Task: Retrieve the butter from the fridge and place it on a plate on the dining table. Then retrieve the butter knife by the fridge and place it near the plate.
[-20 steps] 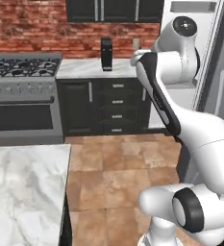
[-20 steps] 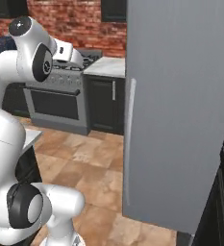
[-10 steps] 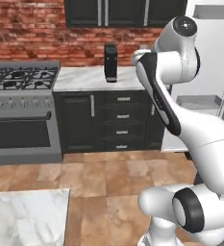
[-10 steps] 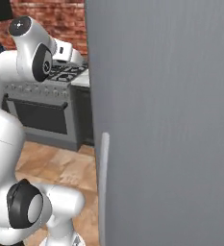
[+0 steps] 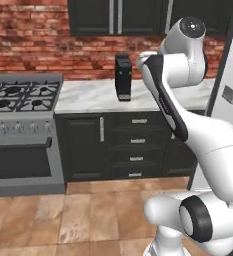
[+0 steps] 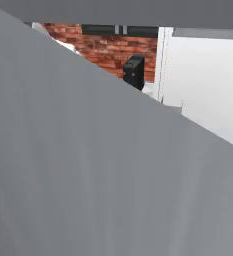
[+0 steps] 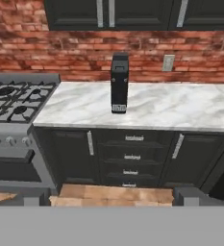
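The robot is in the approach stage: butter, plate and knife are nowhere in these views, so nothing has been fetched yet. The fridge (image 5: 228, 95) stands at the right edge of the left base view, its pale side and a white inner shelf visible; in the right base view a large grey panel, probably its door, blocks most of the picture, with white interior beyond. The arm (image 5: 188, 125) is raised and folded. The hand view looks at the marble counter (image 7: 180, 108) beside the stove (image 7: 12, 103), where a dark upright appliance (image 7: 119, 82) stands near the back edge. The end effector (image 7: 111, 198) is released, empty. Next, I judge, it must turn toward the fridge interior and find the butter.
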Controlling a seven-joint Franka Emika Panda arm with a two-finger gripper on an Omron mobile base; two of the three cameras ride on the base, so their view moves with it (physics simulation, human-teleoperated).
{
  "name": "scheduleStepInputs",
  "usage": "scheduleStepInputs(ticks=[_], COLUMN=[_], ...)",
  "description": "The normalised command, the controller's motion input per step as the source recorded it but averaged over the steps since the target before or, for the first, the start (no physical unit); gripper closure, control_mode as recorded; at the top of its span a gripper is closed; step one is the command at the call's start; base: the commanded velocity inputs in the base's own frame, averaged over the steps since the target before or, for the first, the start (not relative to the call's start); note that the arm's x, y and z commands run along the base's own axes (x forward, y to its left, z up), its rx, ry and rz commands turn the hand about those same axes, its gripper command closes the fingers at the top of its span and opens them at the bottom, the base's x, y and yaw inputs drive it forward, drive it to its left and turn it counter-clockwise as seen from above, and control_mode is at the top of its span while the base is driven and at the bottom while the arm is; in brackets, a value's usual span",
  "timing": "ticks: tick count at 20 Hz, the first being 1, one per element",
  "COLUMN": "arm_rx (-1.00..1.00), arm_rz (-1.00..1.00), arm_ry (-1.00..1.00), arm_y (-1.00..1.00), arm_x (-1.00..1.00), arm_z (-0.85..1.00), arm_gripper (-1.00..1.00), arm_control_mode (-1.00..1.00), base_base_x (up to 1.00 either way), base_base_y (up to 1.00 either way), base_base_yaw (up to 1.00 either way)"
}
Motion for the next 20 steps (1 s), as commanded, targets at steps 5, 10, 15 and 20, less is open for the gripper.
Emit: scheduleStepInputs(ticks=[5, 10, 15, 20], arm_rx=[0.0, 0.0, 0.0, 0.0], arm_rz=[0.0, 0.0, 0.0, 0.0], arm_ry=[0.0, 0.0, 0.0, 0.0], arm_y=[0.0, 0.0, 0.0, 0.0], arm_x=[0.0, 0.0, 0.0, 0.0], arm_z=[0.0, 0.0, 0.0, 0.0], arm_gripper=[-1.0, -1.0, -1.0, -1.0], arm_control_mode=[1.0, 1.0, 1.0, 1.0], base_base_x=[0.85, 0.49, 0.77, 0.81], base_base_y=[0.17, 0.01, 0.21, 0.42], base_base_yaw=[-0.09, -0.35, -0.47, -0.36])
